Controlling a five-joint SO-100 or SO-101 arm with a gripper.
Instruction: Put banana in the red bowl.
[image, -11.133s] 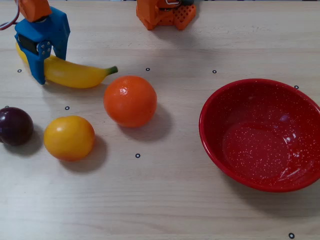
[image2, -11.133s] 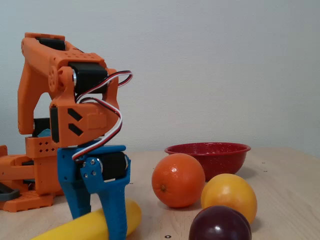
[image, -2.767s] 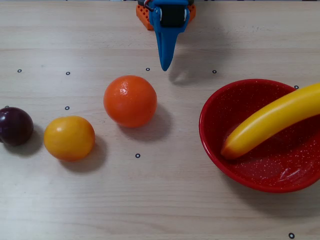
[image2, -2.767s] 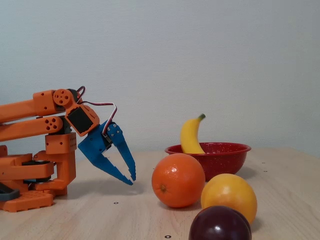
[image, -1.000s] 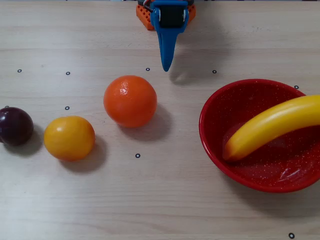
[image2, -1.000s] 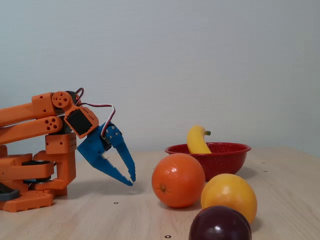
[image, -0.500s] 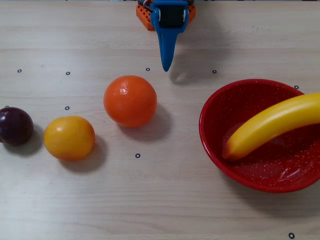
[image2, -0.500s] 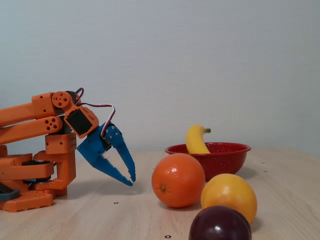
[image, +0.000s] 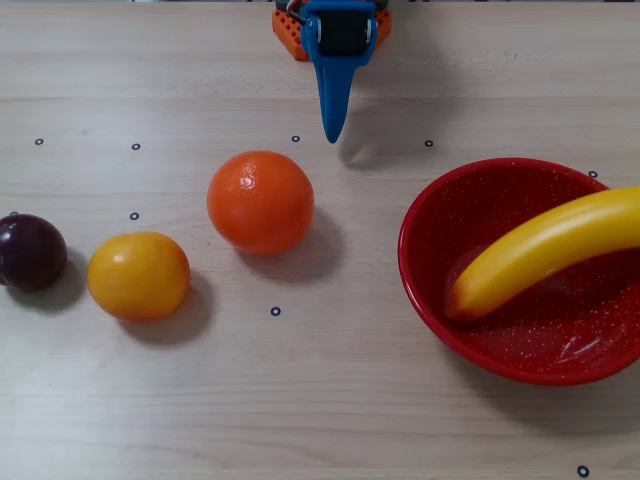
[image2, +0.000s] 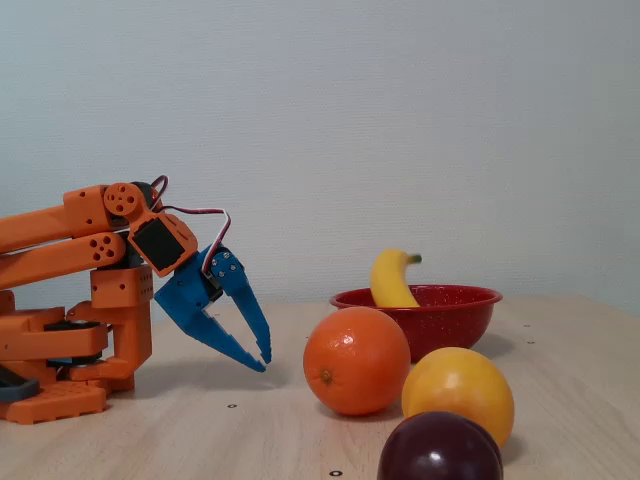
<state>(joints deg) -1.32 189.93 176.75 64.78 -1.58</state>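
The banana (image: 545, 249) leaning in the red bowl (image: 432, 281) looks smooth, stiff, probably slippery, best gripped mid-length; the gripper (image2: 262, 361) hangs empty, jaws slightly apart

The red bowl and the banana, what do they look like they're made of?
The red bowl looks like enamelled metal or glazed ceramic: a glossy red surface with fine white speckles and bright reflections inside. Which of the two, the look leaves open. The banana has an even, smooth yellow skin with a soft sheen and no bruises or spots, so it may be a plastic model rather than real fruit.
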